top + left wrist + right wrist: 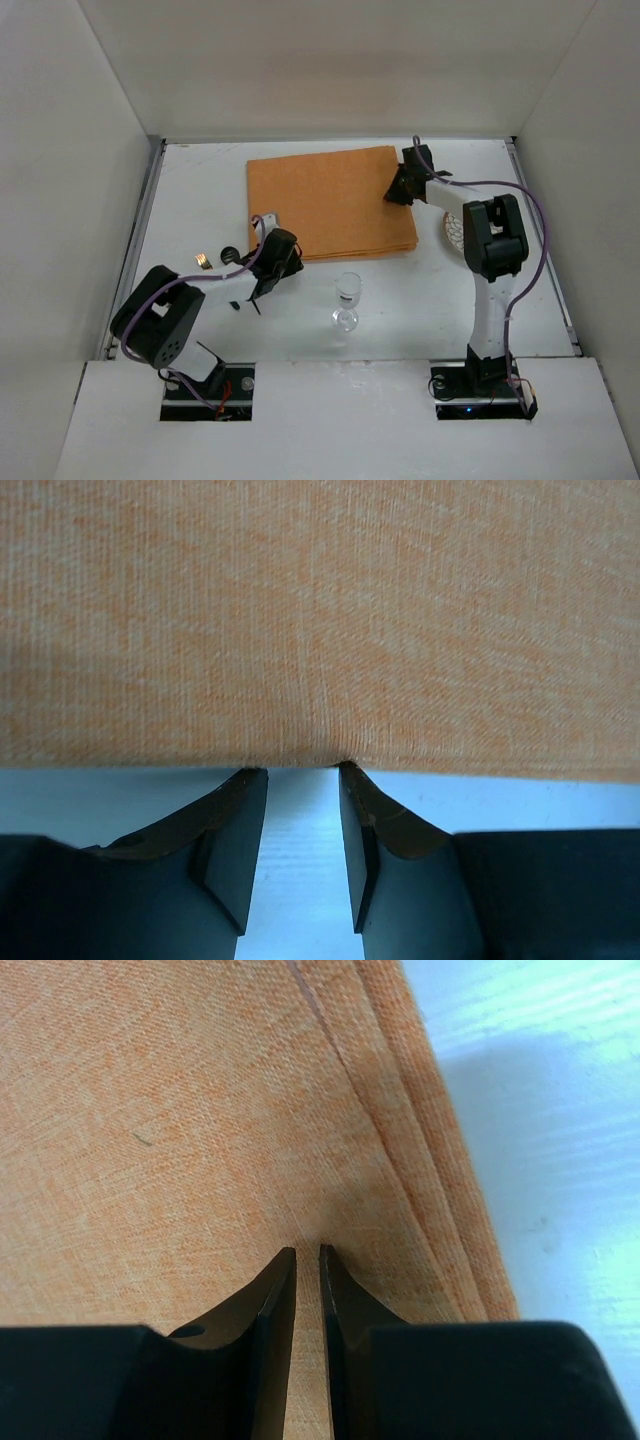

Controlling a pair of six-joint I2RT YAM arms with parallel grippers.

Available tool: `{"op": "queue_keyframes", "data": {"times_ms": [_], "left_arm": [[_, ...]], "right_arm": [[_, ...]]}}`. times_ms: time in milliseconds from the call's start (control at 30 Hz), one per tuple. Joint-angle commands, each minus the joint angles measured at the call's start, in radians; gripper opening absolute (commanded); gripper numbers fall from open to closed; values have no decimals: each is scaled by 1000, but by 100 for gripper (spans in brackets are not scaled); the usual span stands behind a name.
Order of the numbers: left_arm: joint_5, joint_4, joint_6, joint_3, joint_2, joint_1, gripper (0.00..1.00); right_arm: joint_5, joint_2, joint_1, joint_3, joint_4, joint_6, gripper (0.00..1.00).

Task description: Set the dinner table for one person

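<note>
From above, the white bench (200, 180) fills the floor of the view. An orange cloth (330, 200) lies at its far middle, with a stemmed glass (347, 300) upright nearer the arms.

In the left wrist view, the left tool (300, 772) is parted, its tips at the cloth's edge with bare bench showing between them.

In the right wrist view, the right tool (308, 1252) is nearly closed. Its tips press on the cloth near its hem; whether a fold is pinched cannot be told.

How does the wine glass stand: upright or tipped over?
Upright: the wine glass stands on its round foot on the dinner table, rim uppermost.
</note>
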Motion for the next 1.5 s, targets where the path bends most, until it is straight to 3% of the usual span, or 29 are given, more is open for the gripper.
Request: {"op": "queue_keyframes", "data": {"times_ms": [0,400,500,633,700,933,1100,1267,1467], "left_arm": [[-13,-37,-1,27,84,16,33],[-30,-13,39,150,224,54,33],[-21,-10,39,133,200,53,33],[-47,6,48,49,56,36,38],[-74,15,62,11,-57,25,44],[-90,104,125,-45,-341,-30,63],[-84,286,165,-158,-455,-81,66],[-42,481,205,-275,-521,-101,67],[-19,549,209,-328,-541,-104,67]], "right_arm": [[57,-85,-7,-72,17,2,22],[75,-304,-49,-247,149,20,22],[94,-395,-44,-307,177,16,29],[127,-581,-37,-443,252,2,53],[146,-695,-33,-538,292,10,59],[317,-1144,-43,-889,298,114,72],[446,-1390,-237,-1055,163,197,76],[466,-1400,-423,-1135,140,215,78],[346,-1219,-556,-1100,236,214,77]]}}
